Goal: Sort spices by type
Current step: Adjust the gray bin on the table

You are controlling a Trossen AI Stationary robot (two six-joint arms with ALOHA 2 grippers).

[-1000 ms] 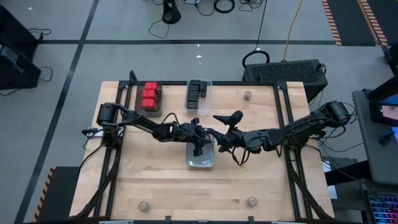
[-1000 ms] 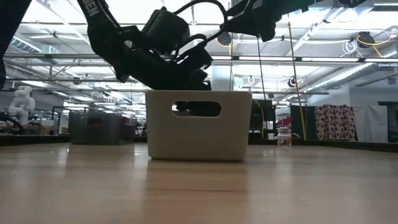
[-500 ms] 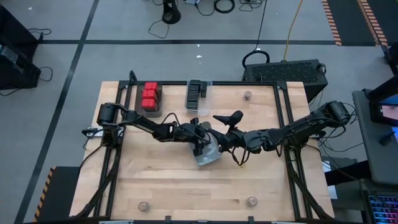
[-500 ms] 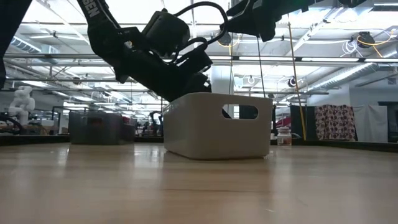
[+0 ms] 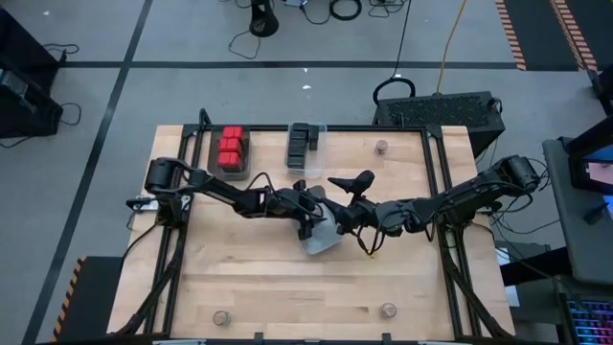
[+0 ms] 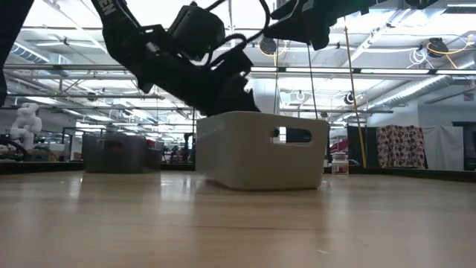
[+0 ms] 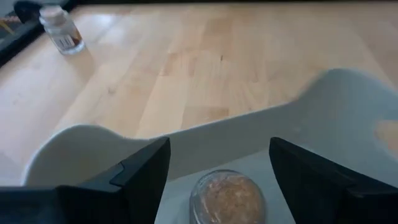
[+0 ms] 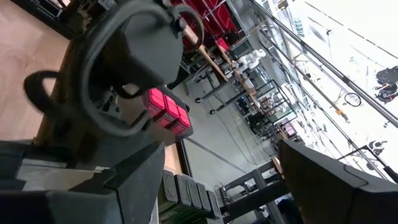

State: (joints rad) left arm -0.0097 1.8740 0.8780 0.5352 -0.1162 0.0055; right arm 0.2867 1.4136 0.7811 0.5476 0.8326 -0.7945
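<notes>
Since a second ago, the white bin point(image 5: 322, 233) has skewed on the table point(image 5: 239, 278) and the left hand point(image 5: 308, 222) has spread its fingers above it. A round jar point(image 7: 227, 198) now lies in the bin below those fingers, so one jar counts as delivered.

The high view shows the red boxes point(image 5: 230, 150) and black boxes point(image 5: 302, 144) grouped at the far edge, plus three jars at the table edges. The right hand point(image 5: 356, 222) hovers open beside the bin.

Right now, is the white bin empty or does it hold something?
Not empty: the left wrist view shows one round jar lying inside the white bin, between the open left gripper fingers.
</notes>
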